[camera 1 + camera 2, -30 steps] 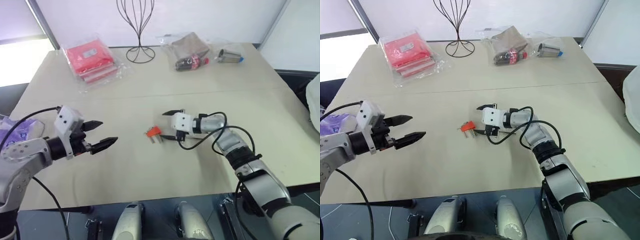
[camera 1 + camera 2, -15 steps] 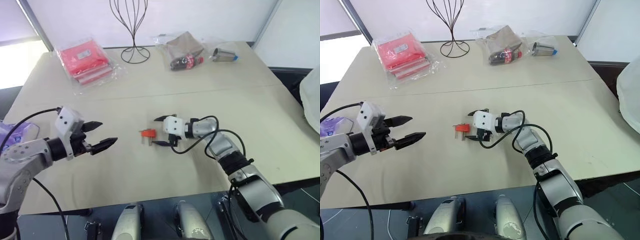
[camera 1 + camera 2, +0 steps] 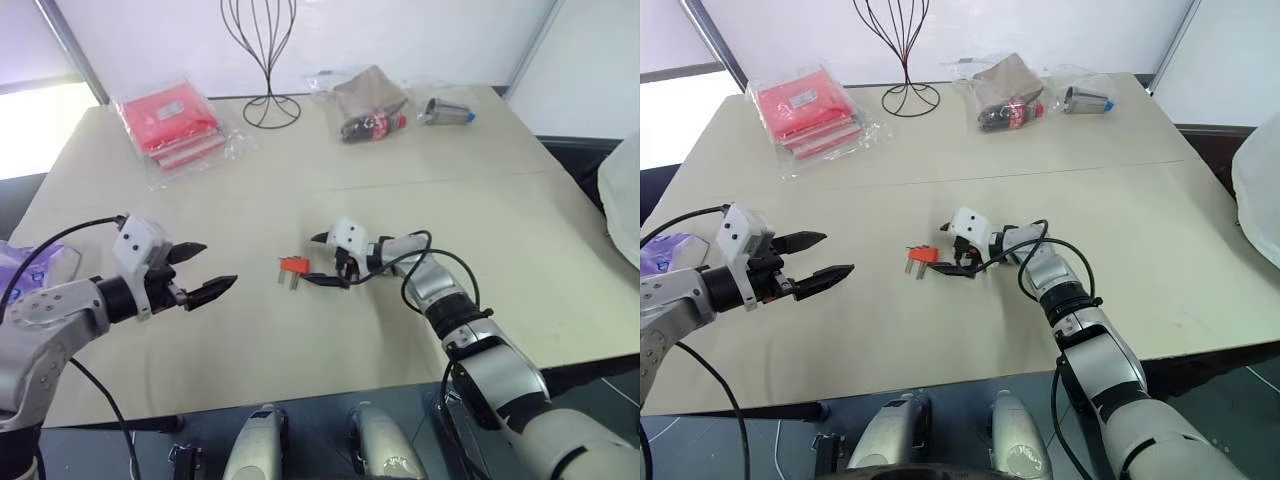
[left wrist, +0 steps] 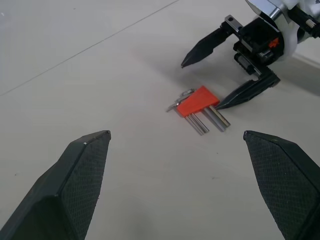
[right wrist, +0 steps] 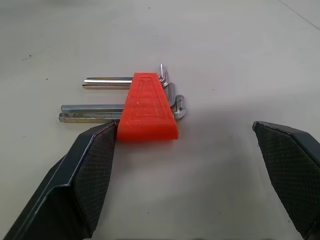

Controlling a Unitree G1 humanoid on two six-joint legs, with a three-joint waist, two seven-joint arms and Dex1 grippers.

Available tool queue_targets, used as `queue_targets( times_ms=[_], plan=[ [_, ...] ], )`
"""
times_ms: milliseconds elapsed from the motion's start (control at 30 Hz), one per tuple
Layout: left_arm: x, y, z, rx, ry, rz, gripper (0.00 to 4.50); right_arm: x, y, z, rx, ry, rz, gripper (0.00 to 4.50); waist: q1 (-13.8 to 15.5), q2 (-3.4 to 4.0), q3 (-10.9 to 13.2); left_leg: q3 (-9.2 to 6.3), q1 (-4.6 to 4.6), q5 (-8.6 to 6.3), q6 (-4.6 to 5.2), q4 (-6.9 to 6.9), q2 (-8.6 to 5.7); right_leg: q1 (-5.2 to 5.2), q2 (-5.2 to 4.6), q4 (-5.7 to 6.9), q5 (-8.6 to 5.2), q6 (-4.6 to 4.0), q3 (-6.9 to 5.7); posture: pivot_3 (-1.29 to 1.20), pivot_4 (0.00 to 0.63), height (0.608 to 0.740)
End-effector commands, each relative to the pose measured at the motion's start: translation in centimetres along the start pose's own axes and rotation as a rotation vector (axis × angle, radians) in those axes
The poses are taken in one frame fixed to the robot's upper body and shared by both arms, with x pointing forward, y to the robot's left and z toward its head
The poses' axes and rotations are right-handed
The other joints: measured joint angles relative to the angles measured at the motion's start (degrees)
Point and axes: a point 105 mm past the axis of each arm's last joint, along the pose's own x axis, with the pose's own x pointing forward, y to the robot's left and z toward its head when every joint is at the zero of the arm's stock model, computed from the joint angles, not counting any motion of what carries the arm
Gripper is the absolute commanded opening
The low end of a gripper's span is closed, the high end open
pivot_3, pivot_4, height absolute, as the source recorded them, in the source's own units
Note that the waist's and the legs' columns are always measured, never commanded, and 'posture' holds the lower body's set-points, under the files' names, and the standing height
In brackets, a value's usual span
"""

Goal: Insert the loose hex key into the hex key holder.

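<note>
Right gripper (image 3: 322,260) now closer to holder (image 3: 294,266)

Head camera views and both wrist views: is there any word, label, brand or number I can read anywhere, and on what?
No text can be read.
red packets: a pale label patch, too small to read.
bottle: red label with white marks, too blurred to read.
hex key holder: a raised triangle outline, no letters or numbers.
silver cylinder: no legible marking.
</note>
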Motion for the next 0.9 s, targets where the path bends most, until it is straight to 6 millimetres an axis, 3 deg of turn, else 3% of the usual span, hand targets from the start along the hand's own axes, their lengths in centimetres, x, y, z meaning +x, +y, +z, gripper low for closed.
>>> queue_targets(
  times_ms=[33, 133, 300, 433, 600, 767, 900],
  plan=[
    [0.0, -0.4, 0.7, 0.04, -0.025, -0.005, 4.46, 0.0, 1.2, -2.2, 0.036, 0.074, 0.036, 4.5, 0.04, 0.0, 0.0, 0.0, 0.0, 0.0, 0.0, 0.0, -0.01, 0.0, 0.0, 0.0, 0.0, 0.0, 0.0, 0.0, 0.15, 0.74],
    [0.1, -0.3, 0.7, 0.044, -0.026, 0.0, 4.5, 0.0, 1.7, -2.4, 0.031, 0.079, 0.048, 3.6, 0.06, -0.01, -0.01, 0.0, 0.0, 0.0, 0.0, 0.0, -0.01, 0.0, -0.01, 0.0, 0.0, 0.0, 0.0, 0.0, 0.15, 0.74],
    [0.1, -0.2, 0.8, 0.05, -0.027, 0.004, 4.5, 0.2, 2.2, -2.5, 0.034, 0.079, 0.06, 1.06, 0.0, 0.0, -0.04, 0.0, 0.16, 0.0, 0.0, 0.0, 0.0, 0.16, -0.01, 0.0, -0.01, -0.04, 0.0, 0.0, 0.15, 0.74],
    [0.2, 0.0, 0.7, 0.052, -0.027, 0.005, 4.5, 0.3, 2.3, -2.3, 0.014, 0.074, 0.062, 1.0, 0.01, -0.01, -0.04, 0.0, 0.21, 0.0, -0.01, 0.0, 0.0, 0.2, -0.01, 0.0, -0.06, -0.15, 0.0, 0.0, 0.15, 0.74],
    [0.5, -0.1, 0.8, 0.038, -0.039, -0.023, 4.5, -0.5, 0.3, 0.4, -0.254, 0.015, -0.096, 1.0, 0.02, 0.0, -0.04, 0.0, 0.16, 0.0, -0.02, -0.02, 0.0, 0.13, -0.01, 0.0, -0.05, -0.13, 0.01, 0.0, 0.15, 0.74],
    [1.9, 0.1, 2.2, 0.036, -0.087, -0.108, 4.5, -4.0, -2.5, 7.3, -0.829, -0.081, -0.378, 1.0, 0.62, 0.01, 0.0, -0.02, -0.19, 0.1, -0.17, 0.04, -0.12, -0.17, -0.02, 0.0, -0.02, -0.08, -0.03, 0.0, 0.15, 0.74],
    [3.7, 0.3, 4.6, 0.042, -0.159, -0.188, 4.5, -5.8, -2.3, 10.9, -1.135, -0.147, -0.469, 1.0, 0.47, -0.04, 0.04, 0.01, -0.28, 0.1, -0.17, 0.01, -0.19, -0.22, -0.04, -0.09, 0.0, -0.03, -0.02, 0.0, 0.15, 0.74]
  ],
)
